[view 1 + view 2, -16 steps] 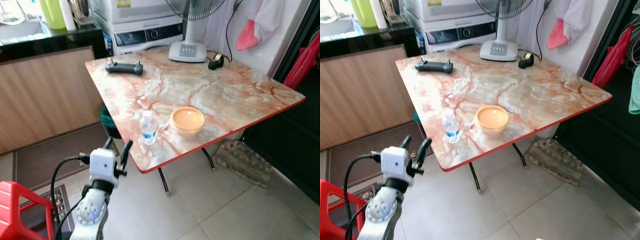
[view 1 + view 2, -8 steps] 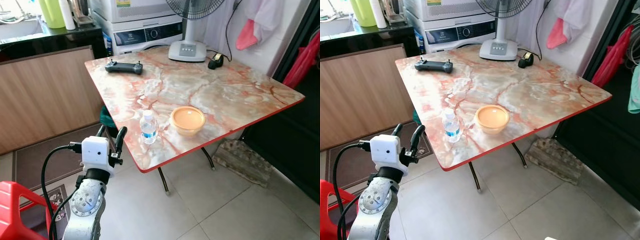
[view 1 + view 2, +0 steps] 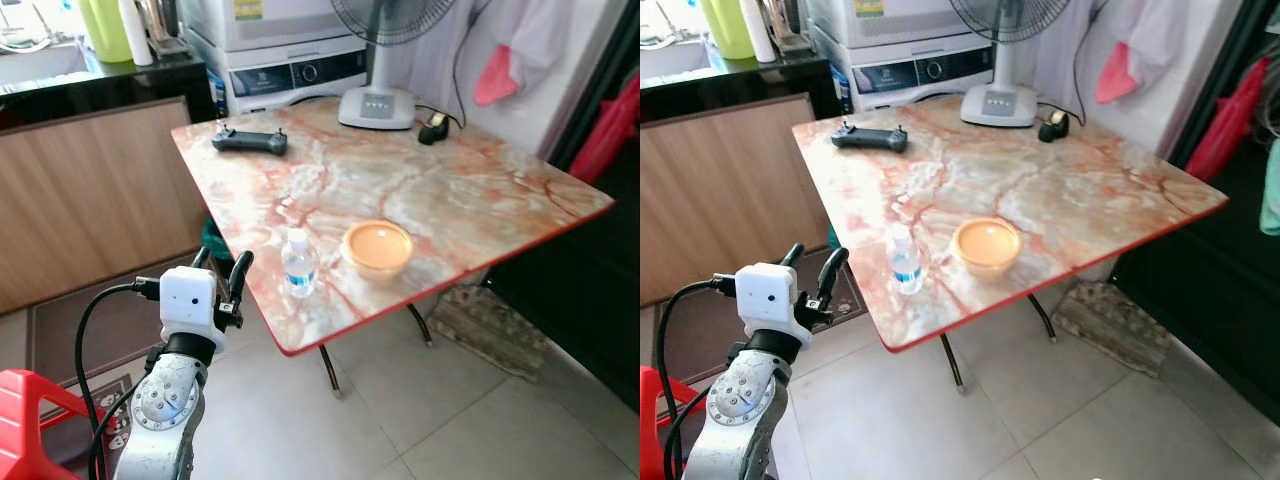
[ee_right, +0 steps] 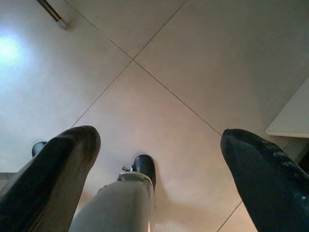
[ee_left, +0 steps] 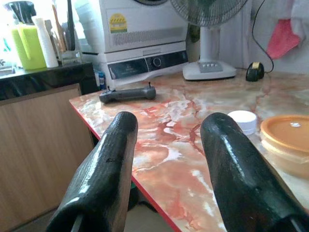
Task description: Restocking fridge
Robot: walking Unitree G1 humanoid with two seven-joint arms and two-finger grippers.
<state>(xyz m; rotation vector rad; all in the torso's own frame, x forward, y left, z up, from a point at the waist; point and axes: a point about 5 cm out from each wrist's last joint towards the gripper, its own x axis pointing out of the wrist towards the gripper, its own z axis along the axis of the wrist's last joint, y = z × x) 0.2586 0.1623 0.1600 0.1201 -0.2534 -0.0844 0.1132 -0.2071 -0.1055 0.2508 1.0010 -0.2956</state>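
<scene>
Marble desk (image 3: 450, 190) carries the water bottle (image 3: 299, 264) near its front edge beside an orange bowl (image 3: 377, 247). Left pincer (image 3: 222, 272) hovers spread, empty, short of it; a careless reach could topple the bottle floorward. Right pincer (image 4: 154, 159) hangs spread above tiles.

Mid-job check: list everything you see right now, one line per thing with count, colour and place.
Water bottle: 1, clear, white cap, table's near edge.
Lidded bowl: 1, orange, right of the bottle.
Table: 1, marbled pink, red rim.
Controller: 1, dark grey, far left corner.
Fan: 1, white base, far edge.
Tape measure: 1, black, beside the fan.
Washing machine: 1, white, behind the table.
Stool: 1, red, floor near left.
Left gripper: jaws open, raised left of the table.
Right gripper: jaws open, over floor tiles.
</scene>
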